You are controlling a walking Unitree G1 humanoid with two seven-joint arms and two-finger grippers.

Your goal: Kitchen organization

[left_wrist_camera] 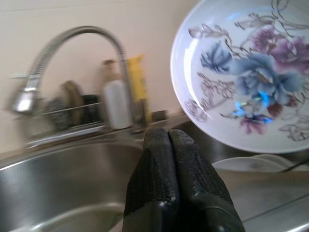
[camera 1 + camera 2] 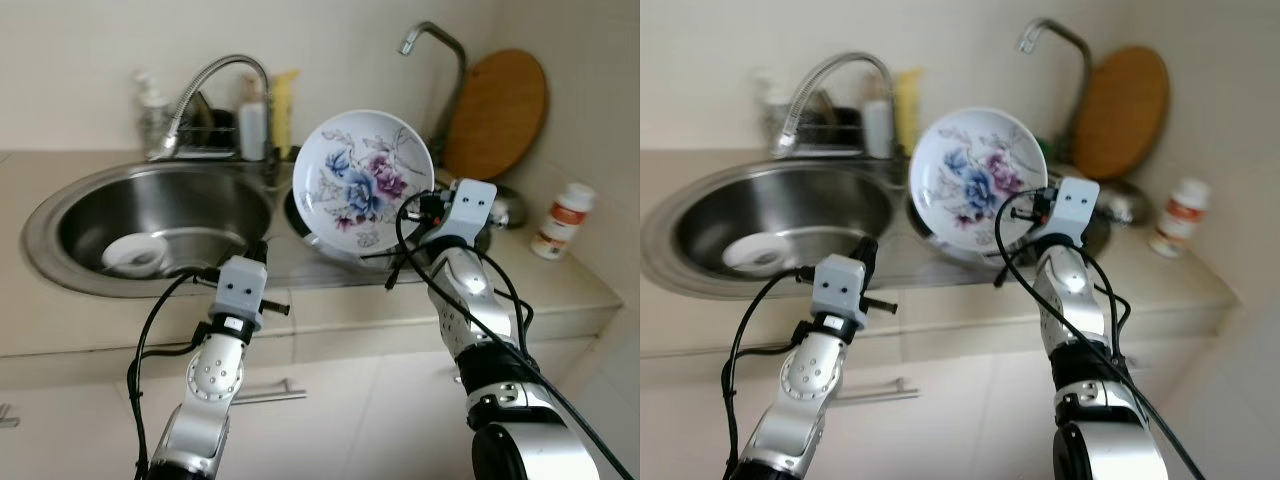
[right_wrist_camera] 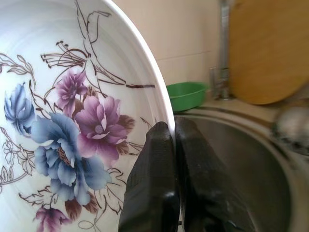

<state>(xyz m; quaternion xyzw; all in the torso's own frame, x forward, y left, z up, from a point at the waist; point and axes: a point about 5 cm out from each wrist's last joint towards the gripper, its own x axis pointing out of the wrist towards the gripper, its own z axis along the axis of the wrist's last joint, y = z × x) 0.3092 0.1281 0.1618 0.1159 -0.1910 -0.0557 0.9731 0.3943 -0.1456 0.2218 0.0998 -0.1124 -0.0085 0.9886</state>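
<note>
The right hand (image 3: 173, 145) is pinched on the rim of a floral plate (image 2: 365, 180), one black finger on the painted face and the other behind the edge. The plate is held nearly upright in the air, above the right-hand basin and in front of the second tap (image 2: 432, 45).

The grip is taken on a thin strip of rim only, so a slip is judged the main risk: glazed china, possibly wet, could be twisted out between the fingers by its own weight and dropped onto the dishes below. A knock against the tap or the round wooden board (image 2: 497, 112) is also judged possible if the plate is swung.

The left hand (image 1: 170, 145) is seen pressed together with nothing in it, held over the front edge of the desk (image 2: 400, 290) near the round sink (image 2: 60, 215).

A white dish (image 2: 133, 254) is seen lying in that sink. In the darker basin under the plate, a pale plate rim (image 1: 256, 163) is visible. A green bowl (image 3: 186, 94) stands behind it. A wire rack (image 2: 205, 130) by the curved faucet (image 2: 215, 80) holds bottles and sponges. A white pill bottle (image 2: 563, 220) is set on the desk at the right.
</note>
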